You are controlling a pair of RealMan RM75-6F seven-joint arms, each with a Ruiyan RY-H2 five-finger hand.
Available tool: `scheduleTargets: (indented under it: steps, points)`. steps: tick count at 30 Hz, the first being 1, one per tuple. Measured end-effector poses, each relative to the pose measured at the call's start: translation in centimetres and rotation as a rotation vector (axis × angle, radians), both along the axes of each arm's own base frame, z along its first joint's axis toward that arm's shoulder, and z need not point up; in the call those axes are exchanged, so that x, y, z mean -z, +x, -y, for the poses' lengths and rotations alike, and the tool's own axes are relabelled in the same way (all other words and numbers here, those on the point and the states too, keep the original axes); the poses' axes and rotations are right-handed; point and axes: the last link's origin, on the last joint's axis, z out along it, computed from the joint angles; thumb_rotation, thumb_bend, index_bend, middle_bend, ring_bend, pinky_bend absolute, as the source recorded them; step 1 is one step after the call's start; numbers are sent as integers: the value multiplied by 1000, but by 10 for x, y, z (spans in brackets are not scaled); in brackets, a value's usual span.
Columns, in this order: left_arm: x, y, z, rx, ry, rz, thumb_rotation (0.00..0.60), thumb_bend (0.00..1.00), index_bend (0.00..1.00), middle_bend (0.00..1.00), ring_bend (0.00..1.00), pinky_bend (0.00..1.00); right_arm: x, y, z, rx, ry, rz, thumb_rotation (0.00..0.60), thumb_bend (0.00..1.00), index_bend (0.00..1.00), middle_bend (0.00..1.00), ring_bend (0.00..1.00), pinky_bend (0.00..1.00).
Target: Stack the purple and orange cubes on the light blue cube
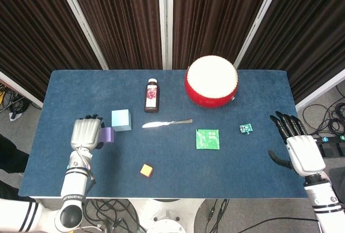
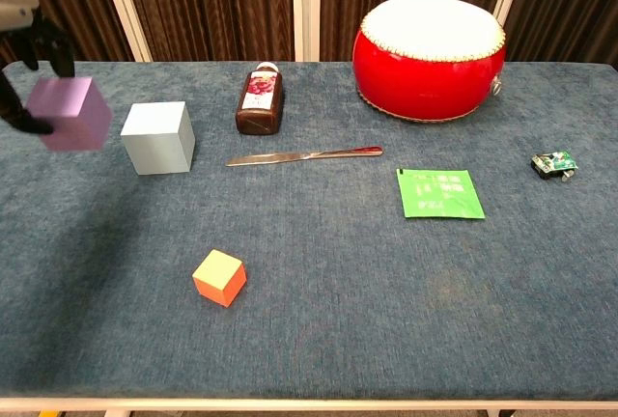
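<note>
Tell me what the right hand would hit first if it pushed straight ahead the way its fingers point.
The right hand sits open past the table's right edge, fingers aimed up-left in the head view. That line leads toward the small circuit module, likely the first thing met, though the hand's height over the table is unclear.

Left hand (image 1: 86,133) holds one cube (image 2: 68,113) above table (image 1: 242,93), just left of 2nd cube (image 2: 158,137). 3rd cube (image 2: 219,278) right of & nearer than hand. Knife (image 2: 304,156), bottle (image 2: 261,98), drum (image 2: 430,45) further right. Right hand (image 1: 299,149) at opp. edge.

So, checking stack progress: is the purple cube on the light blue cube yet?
No, the left robot hand holds the purple cube aloft beside the light blue cube.
</note>
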Motion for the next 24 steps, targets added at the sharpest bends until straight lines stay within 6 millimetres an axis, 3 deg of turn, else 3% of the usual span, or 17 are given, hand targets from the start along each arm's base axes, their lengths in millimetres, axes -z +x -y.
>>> scheduleTargets:
  steps: [8,17,24]
  points:
    - [6,13,-34,5,-16,-10,600,253,530,398,309,414,-1,0,0,3,-9,1,600,198,0,0,0,0]
    - [20,10,-74,-74,-75,29,600,256,538,399,309,410,-1,-2,2,8,-9,-4,600,197,0,0,0,0]
    - [27,15,-88,-25,-97,-7,600,255,541,399,309,409,0,-2,4,17,-11,-13,600,197,0,0,0,0]
